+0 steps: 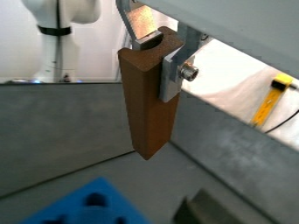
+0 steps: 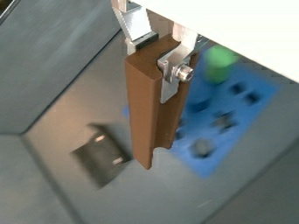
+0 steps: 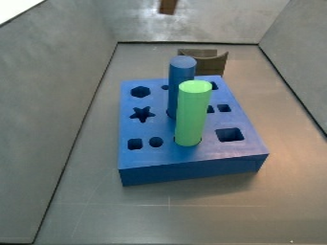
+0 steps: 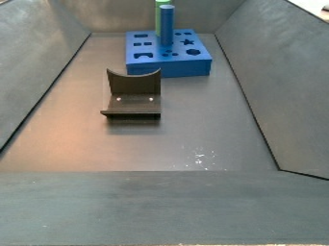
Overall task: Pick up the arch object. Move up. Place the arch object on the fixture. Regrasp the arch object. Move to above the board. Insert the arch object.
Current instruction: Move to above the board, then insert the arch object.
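Tool (image 2: 163, 61) hanging high above the floor, gripping the brown arch object (image 2: 149, 105) upright by its upper end | fixture (image 4: 133, 94) sitting empty near the blue board (image 3: 192, 144) | green cylinder (image 3: 192, 112) and blue cylinder (image 3: 182, 75) standing in board

A green cylinder (image 3: 192, 112) and a blue cylinder (image 3: 182, 75) stand upright, close together. A yellow tool (image 1: 271, 99) lies on white cloth (image 1: 239, 85) outside the grey bin wall (image 1: 233, 144).

In a side view only the tip of the arch object (image 3: 167, 7) shows; the gripper (image 1: 167, 54) above it is cut off. The blue cylinder (image 3: 182, 77) partly hides the fixture (image 3: 209, 60).
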Controlling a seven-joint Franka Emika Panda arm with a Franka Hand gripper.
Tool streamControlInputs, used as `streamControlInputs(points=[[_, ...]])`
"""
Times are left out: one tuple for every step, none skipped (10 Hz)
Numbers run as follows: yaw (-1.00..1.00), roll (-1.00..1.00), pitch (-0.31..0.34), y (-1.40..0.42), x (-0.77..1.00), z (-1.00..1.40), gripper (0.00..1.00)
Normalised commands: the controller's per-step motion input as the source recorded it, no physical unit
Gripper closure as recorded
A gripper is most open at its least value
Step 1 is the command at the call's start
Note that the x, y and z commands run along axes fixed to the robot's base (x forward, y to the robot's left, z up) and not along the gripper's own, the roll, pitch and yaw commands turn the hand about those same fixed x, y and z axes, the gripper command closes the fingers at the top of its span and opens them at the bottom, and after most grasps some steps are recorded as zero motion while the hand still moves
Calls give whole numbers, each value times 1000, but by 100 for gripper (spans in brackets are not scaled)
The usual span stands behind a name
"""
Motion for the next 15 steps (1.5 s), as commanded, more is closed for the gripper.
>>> streamControlInputs(points=[[-149, -1000, -245, -503, -619, 256, 100], [-153, -1000, -244, -189, -374, 115, 100], [-156, -1000, -250, -81, -262, 59, 100], [-160, -1000, -263, -5, -192, 38, 100], [-162, -1000, -272, 17, -173, 28, 100], [-135, -885, -271, 51, -154, 13, 100], [-92, -668, -232, 63, -139, 9, 100], [-41, -412, -174, 51, -117, 4, 100], [-34, -316, -145, 39, -97, 4, 100], [0, 11, 0, -6, 0, 0, 100], [0, 0, 0, 29, 0, 0, 100], [-157, 0, 11, 106, 217, -6, 100], [-220, 0, 56, 323, 774, -23, 100], [-171, -47, 41, 409, 911, 0, 100], [-220, -31, 27, 326, 983, 0, 100]])
